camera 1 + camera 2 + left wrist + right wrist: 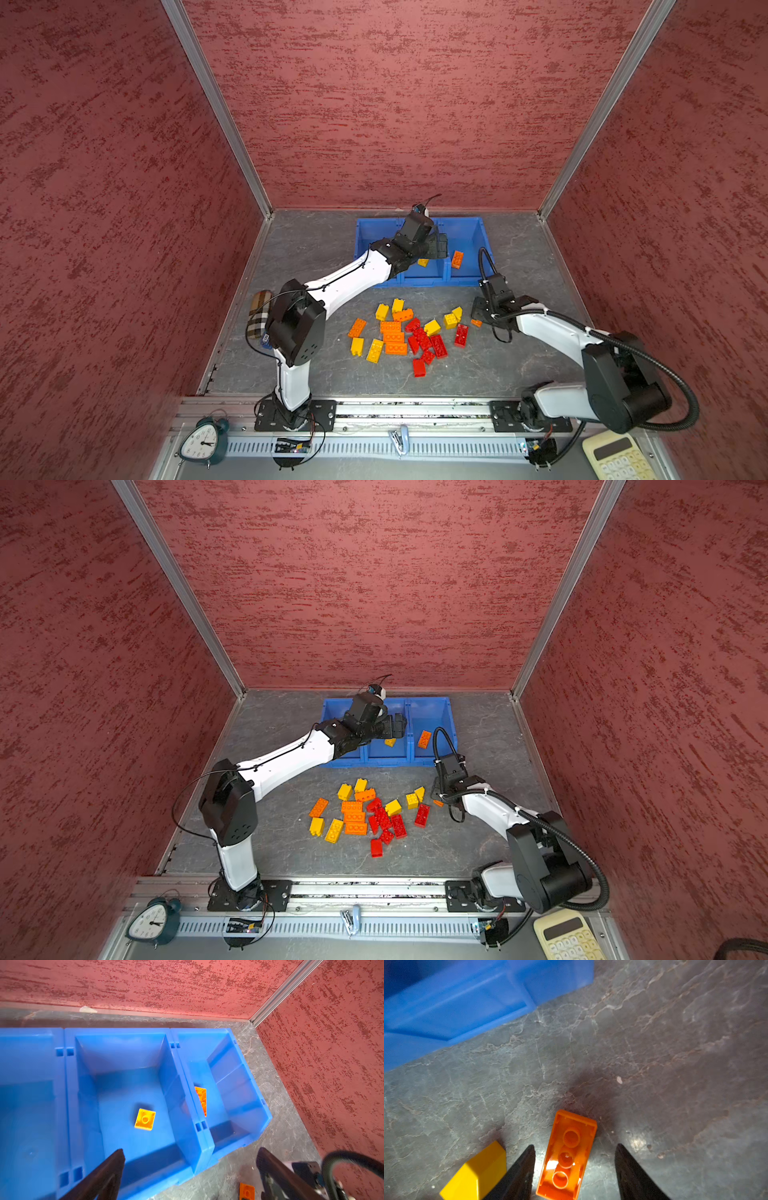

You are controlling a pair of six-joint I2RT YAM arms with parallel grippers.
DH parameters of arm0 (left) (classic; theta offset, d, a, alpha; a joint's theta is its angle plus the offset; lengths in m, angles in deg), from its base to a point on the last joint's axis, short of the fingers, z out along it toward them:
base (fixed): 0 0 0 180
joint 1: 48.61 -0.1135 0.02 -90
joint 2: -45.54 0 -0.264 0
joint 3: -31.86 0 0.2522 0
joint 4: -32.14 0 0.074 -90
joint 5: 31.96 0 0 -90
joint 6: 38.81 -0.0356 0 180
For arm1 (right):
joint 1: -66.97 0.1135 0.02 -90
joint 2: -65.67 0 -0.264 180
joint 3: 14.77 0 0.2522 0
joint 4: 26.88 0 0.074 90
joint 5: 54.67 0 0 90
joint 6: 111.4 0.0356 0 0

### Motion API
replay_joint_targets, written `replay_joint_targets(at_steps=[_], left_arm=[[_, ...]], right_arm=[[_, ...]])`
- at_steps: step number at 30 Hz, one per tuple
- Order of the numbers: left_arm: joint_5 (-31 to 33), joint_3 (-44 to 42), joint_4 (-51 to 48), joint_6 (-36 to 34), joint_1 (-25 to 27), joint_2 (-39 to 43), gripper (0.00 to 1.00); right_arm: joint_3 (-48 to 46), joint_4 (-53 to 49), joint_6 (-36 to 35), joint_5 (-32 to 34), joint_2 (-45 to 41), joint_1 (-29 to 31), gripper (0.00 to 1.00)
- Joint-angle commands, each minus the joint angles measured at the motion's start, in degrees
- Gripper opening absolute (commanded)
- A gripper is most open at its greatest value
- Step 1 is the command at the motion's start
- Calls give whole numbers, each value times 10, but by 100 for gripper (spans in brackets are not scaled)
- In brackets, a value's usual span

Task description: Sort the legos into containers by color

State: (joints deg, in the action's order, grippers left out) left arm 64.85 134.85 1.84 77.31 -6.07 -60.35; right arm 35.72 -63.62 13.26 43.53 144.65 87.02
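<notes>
Top views: high over the front rail [374, 409], facing down toward the back wall [395, 104]; far; whole table [316, 249] shared
Left wrist: close above the containers [124, 1053], looking down into them
Right wrist: nearest, low over the table; orange lego [566, 1155] shared with left wrist

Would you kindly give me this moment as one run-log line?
left gripper: open over middle bin | yellow brick: in middle bin | right gripper: open, fingers astride orange brick on table

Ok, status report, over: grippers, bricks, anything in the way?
Left gripper open, empty, over middle bin; one yellow brick inside. Right gripper open, straddling upside-down orange brick on table, not yet gripped. Stray yellow brick close beside one finger.
</notes>
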Motion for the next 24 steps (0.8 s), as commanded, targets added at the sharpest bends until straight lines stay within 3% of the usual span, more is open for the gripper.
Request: replay_joint_targets(at_steps=[1, 14, 18, 24], left_arm=[[6, -37, 43, 3, 0, 26, 99], [42, -88, 28, 6, 0, 68, 99], [48, -92, 28, 5, 0, 70, 99], [33, -99, 42, -14, 2, 75, 99]], right_arm=[[-2, 19, 6, -16, 17, 2, 62], [-18, -11, -13, -23, 31, 3, 46], [-15, -26, -27, 4, 10, 3, 35], [13, -17, -61, 13, -54, 3, 32]])
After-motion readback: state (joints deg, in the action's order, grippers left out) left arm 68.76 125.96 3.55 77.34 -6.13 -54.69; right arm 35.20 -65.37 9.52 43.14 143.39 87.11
